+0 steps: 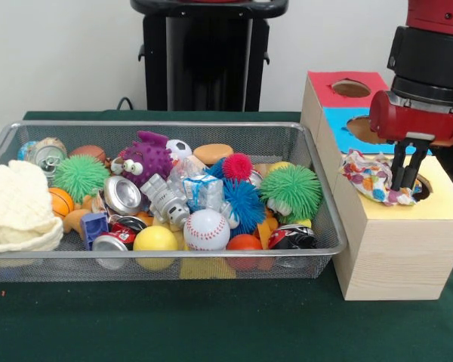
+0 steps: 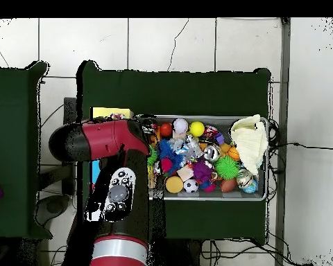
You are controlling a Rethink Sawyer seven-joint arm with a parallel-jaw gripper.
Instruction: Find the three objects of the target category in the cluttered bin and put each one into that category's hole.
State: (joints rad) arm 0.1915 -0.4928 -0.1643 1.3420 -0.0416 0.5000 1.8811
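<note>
- The crumpled cloth point(image 1: 376, 179) is surely light and very soft; it will fold and sag, and loose corners can catch on the edge of a hole
- The best hold is a pinch on a bunched fold near its middle, so that less material hangs free (a grip at one corner would let it trail)
- It looks white with many coloured dots, red, orange, blue and yellow, all wrinkled into a loose heap
- It lies on the yellow top of the wooden sorting box point(image 1: 396, 260), partly at the rim of the yellow hole point(image 1: 421, 186), beside the wire mesh bin point(image 1: 328, 204)
- The tool point(image 1: 408, 172) stands at the hole with its two black fingers shut on the right edge of the cloth; it seems clenched, not released
- I judge the cloth not yet fully pushed inside
</note>
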